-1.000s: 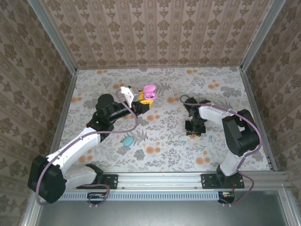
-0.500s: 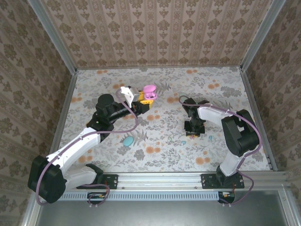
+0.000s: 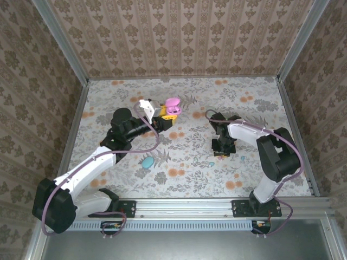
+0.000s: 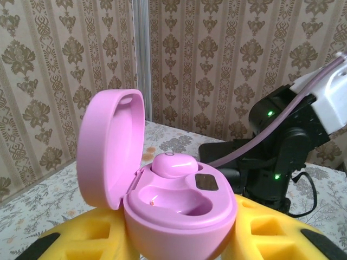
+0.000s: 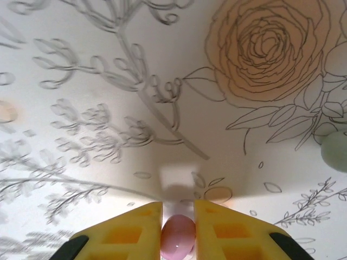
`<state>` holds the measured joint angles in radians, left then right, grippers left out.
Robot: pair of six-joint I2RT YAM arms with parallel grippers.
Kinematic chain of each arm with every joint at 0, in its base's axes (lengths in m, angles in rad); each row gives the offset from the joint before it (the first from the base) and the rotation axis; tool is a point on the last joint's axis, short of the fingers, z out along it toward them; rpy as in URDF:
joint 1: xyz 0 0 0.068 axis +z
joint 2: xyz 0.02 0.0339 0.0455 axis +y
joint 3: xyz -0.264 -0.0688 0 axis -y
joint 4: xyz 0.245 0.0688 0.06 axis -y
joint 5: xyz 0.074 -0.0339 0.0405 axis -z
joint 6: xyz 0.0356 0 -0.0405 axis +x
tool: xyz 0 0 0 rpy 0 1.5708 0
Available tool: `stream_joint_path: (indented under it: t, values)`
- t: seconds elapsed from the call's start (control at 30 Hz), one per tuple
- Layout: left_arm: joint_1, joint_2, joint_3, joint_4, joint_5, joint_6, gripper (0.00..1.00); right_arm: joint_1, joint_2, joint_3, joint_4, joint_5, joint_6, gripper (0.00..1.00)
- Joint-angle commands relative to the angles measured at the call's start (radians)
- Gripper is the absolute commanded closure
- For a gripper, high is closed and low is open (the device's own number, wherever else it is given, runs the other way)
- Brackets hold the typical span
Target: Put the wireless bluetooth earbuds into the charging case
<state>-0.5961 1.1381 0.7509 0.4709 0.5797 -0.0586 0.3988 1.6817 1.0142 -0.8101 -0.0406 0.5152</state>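
My left gripper [image 3: 164, 115] is held above the table's far middle, shut on the pink charging case [image 3: 172, 105]. In the left wrist view the case [image 4: 179, 211] sits between the yellow fingers [image 4: 260, 233] with its lid [image 4: 111, 146] open. One pink earbud [image 4: 173, 164] is seated in the far socket, and the near socket [image 4: 173, 199] is empty. My right gripper [image 3: 223, 150] points down at the table right of centre. In its wrist view the right gripper [image 5: 178, 208] is shut on a second pink earbud [image 5: 178, 241], close above the flowered tabletop.
A teal oval case [image 3: 147, 161] lies on the table left of centre. A small mint bud [image 3: 211, 163] and a blue one [image 3: 242, 159] lie near the right gripper; a mint shape [image 5: 337, 151] shows at the right wrist view's edge. Patterned walls enclose the table.
The right gripper's jaws have closed on the pink earbud and its wrist has shifted slightly left. The left arm and the case have not moved.
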Motion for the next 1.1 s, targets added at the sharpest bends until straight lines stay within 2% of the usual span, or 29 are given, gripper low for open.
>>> stream_joint_path:
  t: [0.0, 0.4, 0.63, 0.83, 0.87, 1.07]
  values:
    - [-0.001, 0.017, 0.017, 0.015, 0.021, 0.008, 0.65, 0.002, -0.117, 0.05, -0.009, -0.062, -0.027, 0.78]
    - [-0.001, 0.093, 0.041, 0.038, 0.025, 0.003, 0.65, -0.014, -0.362, 0.319, -0.003, -0.37, 0.012, 0.77]
    - [-0.002, 0.137, 0.063, 0.05, 0.055, -0.001, 0.65, 0.008, -0.39, 0.403, 0.204, -0.549, 0.149, 0.77]
    - [-0.008, 0.159, 0.073, 0.074, 0.055, 0.001, 0.65, 0.055, -0.329, 0.473, 0.302, -0.555, 0.168, 0.77]
    - [-0.01, 0.161, 0.074, 0.074, 0.084, 0.002, 0.65, 0.062, -0.318, 0.479, 0.312, -0.551, 0.166, 0.77]
    - [-0.014, 0.162, 0.078, 0.074, 0.089, 0.006, 0.65, 0.108, -0.245, 0.523, 0.336, -0.508, 0.152, 0.77]
